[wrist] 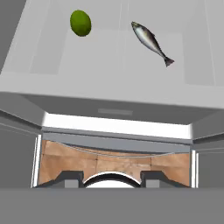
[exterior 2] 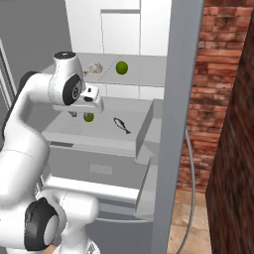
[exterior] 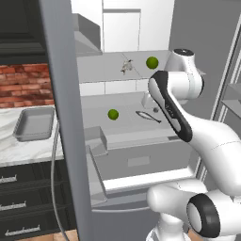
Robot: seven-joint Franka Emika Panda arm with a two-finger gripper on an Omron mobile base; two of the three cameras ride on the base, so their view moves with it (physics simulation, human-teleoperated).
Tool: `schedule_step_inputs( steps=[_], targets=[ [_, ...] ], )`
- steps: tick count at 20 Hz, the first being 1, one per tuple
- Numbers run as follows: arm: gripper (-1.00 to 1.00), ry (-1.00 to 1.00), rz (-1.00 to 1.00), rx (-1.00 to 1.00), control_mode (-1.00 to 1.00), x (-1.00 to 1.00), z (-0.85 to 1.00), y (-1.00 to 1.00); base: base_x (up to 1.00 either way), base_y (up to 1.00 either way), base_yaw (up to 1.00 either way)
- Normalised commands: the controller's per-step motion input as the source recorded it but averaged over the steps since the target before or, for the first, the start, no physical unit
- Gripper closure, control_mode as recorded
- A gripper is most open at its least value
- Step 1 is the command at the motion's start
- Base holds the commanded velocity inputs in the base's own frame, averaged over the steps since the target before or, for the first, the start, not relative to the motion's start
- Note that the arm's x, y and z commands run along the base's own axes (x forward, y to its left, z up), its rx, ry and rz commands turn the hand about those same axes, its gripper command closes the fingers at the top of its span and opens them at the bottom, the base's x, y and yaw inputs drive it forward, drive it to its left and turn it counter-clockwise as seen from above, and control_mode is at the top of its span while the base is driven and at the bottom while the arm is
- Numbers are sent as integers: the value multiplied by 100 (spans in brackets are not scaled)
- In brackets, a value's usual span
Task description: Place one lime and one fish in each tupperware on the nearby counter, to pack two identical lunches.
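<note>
Though unlabelled — lime (wrist: 80, 22) beside fish (wrist: 151, 42)

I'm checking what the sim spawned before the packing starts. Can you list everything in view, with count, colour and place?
limes: two, green; one on the upper fridge shelf, one on the lower fridge shelf.
fish: two, silvery grey; one on the upper shelf left of the lime there, one on the lower shelf right of the lime there.
tupperware: one visible, grey, empty, on the counter.
counter: one, white-grey marble over black drawers, left of the fridge.
fridge: one, grey, door open, pale shelves.
brick wall: red-brown, behind the counter.
arm: one, white with dark joints, reaching into the fridge.
tool: one, dark tips, over the lower shelf, open, holding nothing.
</note>
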Motion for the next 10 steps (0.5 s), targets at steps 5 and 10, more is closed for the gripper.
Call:
schedule_step_inputs(
  steps=[5,10],
  targets=[
    [-100,-3,-1,-6,-100,2,0,0,0,0,0],
    [-100,-39,-1,-11,-100,-70,-3,-1,0,0,0]
  ],
)
